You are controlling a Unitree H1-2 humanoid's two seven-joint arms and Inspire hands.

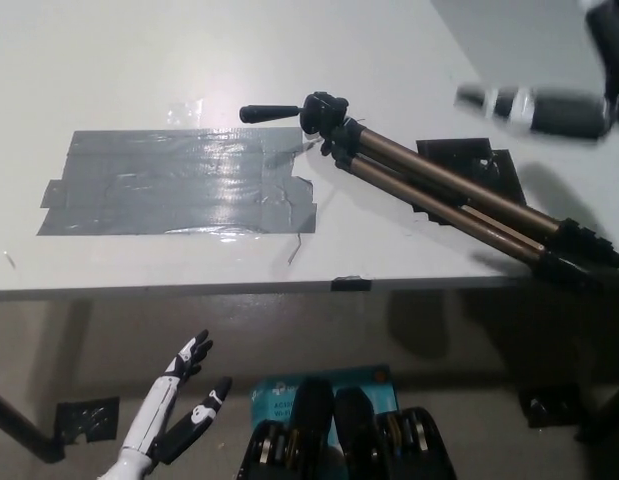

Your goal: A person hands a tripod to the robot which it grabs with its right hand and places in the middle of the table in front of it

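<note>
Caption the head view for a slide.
Tripod lies released on the table; right hand raised, blurred; left hand open below the edge.

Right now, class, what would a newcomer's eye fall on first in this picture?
A folded bronze-legged tripod with a black head lies slantwise on the white table, its feet at the front edge, at right. Left of it is a large patch of grey tape. The black right hand is a blur at upper right.
</note>
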